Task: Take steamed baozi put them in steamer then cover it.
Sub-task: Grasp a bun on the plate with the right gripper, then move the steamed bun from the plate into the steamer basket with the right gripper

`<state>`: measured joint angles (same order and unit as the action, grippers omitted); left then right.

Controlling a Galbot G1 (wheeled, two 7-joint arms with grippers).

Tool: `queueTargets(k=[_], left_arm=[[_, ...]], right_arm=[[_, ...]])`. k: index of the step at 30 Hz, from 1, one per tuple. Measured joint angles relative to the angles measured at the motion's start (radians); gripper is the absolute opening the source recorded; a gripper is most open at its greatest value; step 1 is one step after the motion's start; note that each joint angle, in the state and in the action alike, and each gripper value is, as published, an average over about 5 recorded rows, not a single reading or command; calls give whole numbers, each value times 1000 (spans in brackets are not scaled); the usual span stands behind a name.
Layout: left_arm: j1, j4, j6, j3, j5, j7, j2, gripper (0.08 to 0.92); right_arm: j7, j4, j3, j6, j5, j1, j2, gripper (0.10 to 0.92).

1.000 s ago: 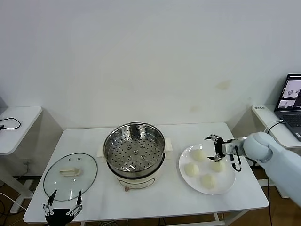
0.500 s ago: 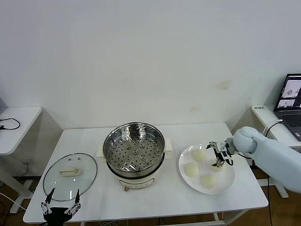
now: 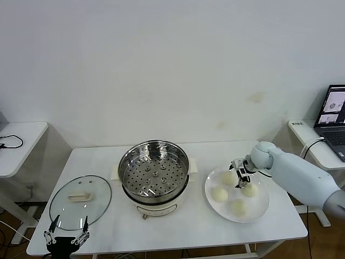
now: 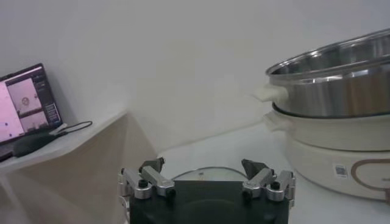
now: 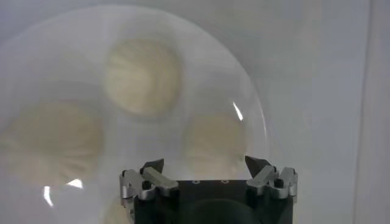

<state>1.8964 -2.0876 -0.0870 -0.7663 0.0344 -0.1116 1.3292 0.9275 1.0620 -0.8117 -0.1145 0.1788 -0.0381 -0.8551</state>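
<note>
Several cream-white baozi lie on a white plate [image 3: 259,208] at the table's right: one at the back [image 3: 228,177], one left [image 3: 219,193], one right [image 3: 249,189], one in front [image 3: 239,206]. My right gripper [image 3: 240,174] hovers open over the plate between the back and right baozi, holding nothing. In the right wrist view the right gripper [image 5: 204,165] stands open just above a baozi [image 5: 213,143], with others [image 5: 143,76] beyond. The steel steamer [image 3: 153,172] sits empty mid-table on its white base. My left gripper [image 3: 67,231] waits open at the front left edge.
A glass lid [image 3: 81,200] with a cream knob lies flat left of the steamer, just beyond the left gripper [image 4: 204,167]. The steamer [image 4: 341,79] shows in the left wrist view. A side table with a laptop [image 3: 335,113] stands to the right, and another side table [image 3: 19,143] to the left.
My right gripper has moved left from the plate's right side to over the back of the plate, still open. The left gripper has stayed at about the same height at the front edge.
</note>
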Motion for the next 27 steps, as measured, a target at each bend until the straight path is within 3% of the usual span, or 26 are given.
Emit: queueTargets(k=[10, 21, 27], left_arm=[[-3, 2, -1, 0, -2, 0, 1, 823], [3, -1, -4, -2, -2, -1, 2, 823], [5, -6, -5, -1, -2, -2, 3, 823]], right_arm=[[-1, -63, -15, -9, 4, 19, -58, 786], [16, -70, -34, -19, 3, 31, -68, 633], [29, -60, -46, -19, -5, 42, -57, 611]])
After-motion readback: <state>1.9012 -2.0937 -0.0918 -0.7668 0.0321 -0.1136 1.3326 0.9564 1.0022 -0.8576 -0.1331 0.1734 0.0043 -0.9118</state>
